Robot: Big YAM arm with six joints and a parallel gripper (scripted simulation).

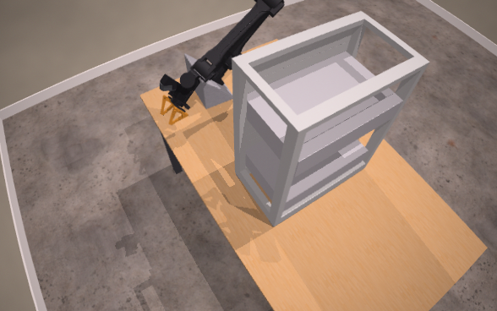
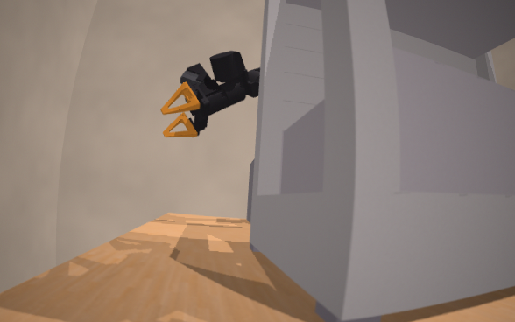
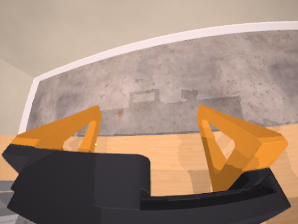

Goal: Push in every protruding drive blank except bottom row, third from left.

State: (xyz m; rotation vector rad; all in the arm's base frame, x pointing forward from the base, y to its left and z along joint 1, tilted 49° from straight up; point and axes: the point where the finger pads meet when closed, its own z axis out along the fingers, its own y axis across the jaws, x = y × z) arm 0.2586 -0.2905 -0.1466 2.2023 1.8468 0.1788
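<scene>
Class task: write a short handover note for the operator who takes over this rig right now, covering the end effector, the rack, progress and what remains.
End effector: open, holding nothing, raised above the wooden table near its edge, beside the rack and not touching it; in the wrist view it faces the floor, not the rack.
Rack: upright on the table.
Drive blanks: not distinguishable in any view, so which stick out cannot be told.
Done: no sign of any push so far.
Left: bring the end effector to the rack front and push in the protruding blanks, skipping bottom row third from left, gently, since the rack is loose.
</scene>
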